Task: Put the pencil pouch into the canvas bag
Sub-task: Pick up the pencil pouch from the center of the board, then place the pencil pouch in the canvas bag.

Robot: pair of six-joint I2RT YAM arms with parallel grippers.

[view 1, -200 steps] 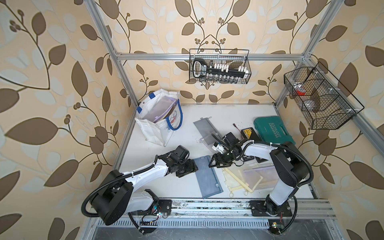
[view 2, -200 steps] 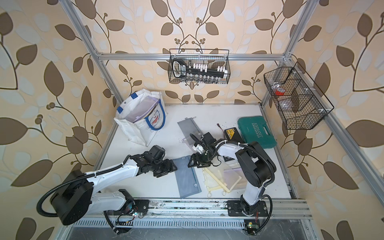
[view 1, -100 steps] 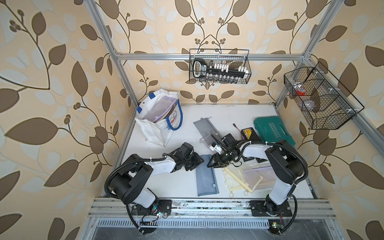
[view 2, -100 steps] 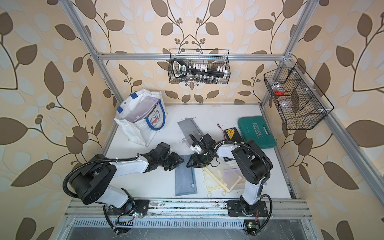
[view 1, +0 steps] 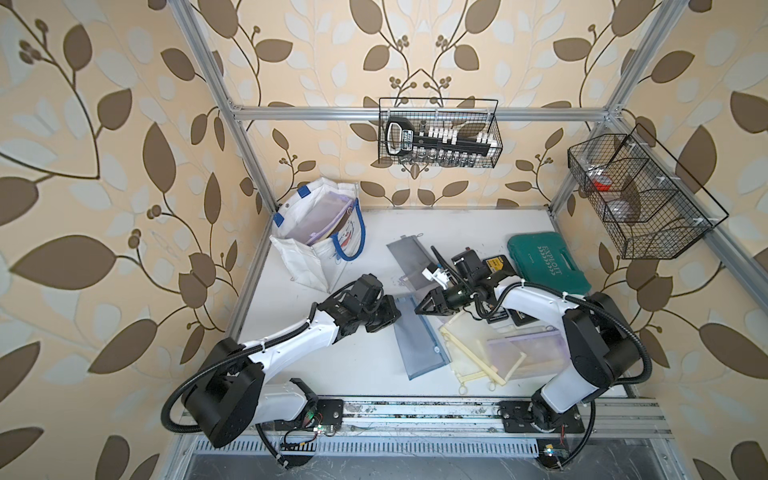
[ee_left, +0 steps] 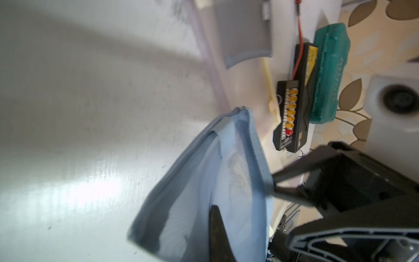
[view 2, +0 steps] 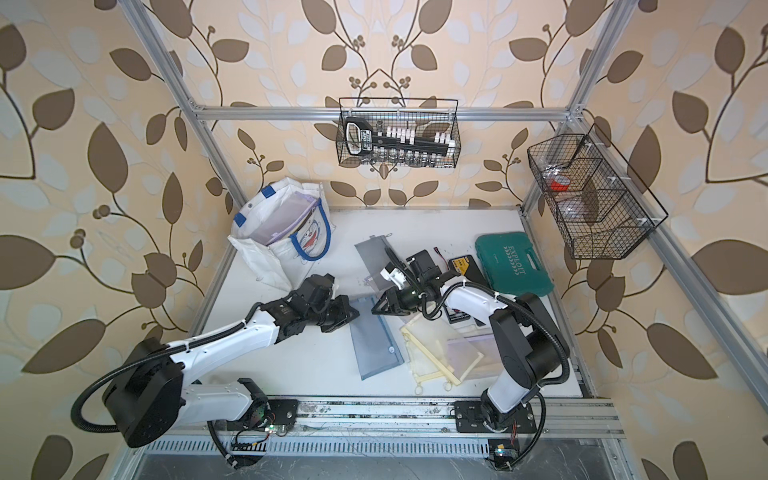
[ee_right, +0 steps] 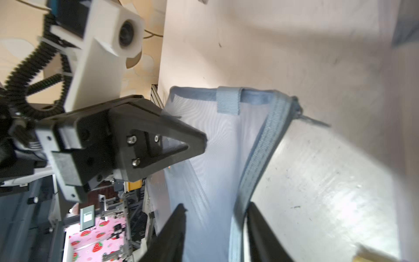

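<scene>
Pouch (view 1: 419,340): one, blue mesh, held up off the worktop (view 1: 332,365) by the left tool toward the front, between the two arms and well apart from the bag (view 1: 303,266); zip end raised a little in the wrist views. Left tool (view 1: 395,315): clamped tight on one corner of that zip end. Right tool (view 1: 419,306): partway open, with the zip band between the fingers (ee_right: 260,233) but not pinched. Bag: one, white with blue handles, standing at the far left corner, mouth gaping upward, probably to take a drop from above; one lilac pouch (view 1: 322,214) already inside. Other flat pouches on the worktop: at least three, namely grey pouch (view 1: 409,257), cream-edged pouch (view 1: 469,353) and second lilac pouch (view 1: 528,351), loose beside the right arm, off the likely path to the bag. Teal case (view 1: 548,262): one, far right. Black boxes (ee_left: 292,118): two, next to the case. Wire baskets (view 1: 436,101): two, hung on the frame above the worktop.
</scene>
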